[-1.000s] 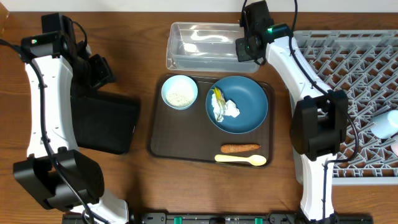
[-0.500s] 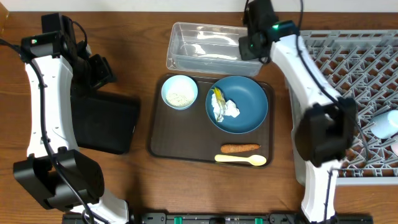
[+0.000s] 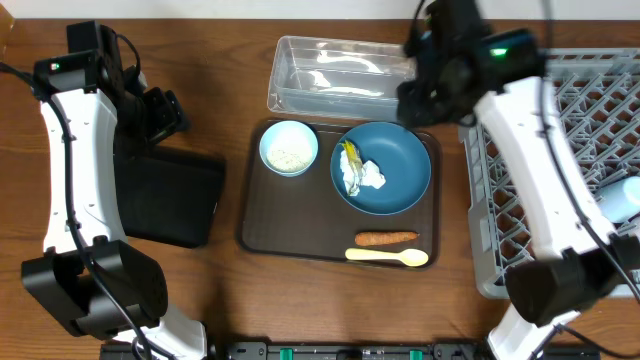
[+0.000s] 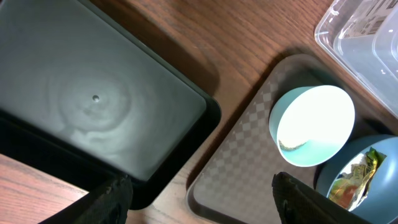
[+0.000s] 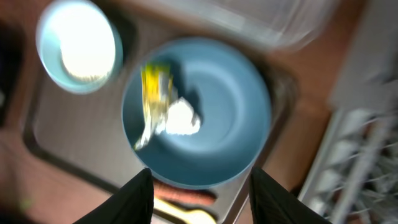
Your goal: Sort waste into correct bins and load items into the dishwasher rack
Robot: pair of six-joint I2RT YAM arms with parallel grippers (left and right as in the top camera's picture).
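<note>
Left fingers are held wide over the black tray; right fingers are parted, empty, above the dark blue plate.

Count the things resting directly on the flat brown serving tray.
4: pale blue bowl at its far left, dark blue round plate far right, short orange carrot piece and cream spoon along the near edge.

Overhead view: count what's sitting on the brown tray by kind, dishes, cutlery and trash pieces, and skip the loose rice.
Dishes: 2, the bowl and the plate
Cutlery: 1, the spoon
Trash pieces: 3, the crumpled paper, the wrapper and the carrot piece
Total: 6
</note>
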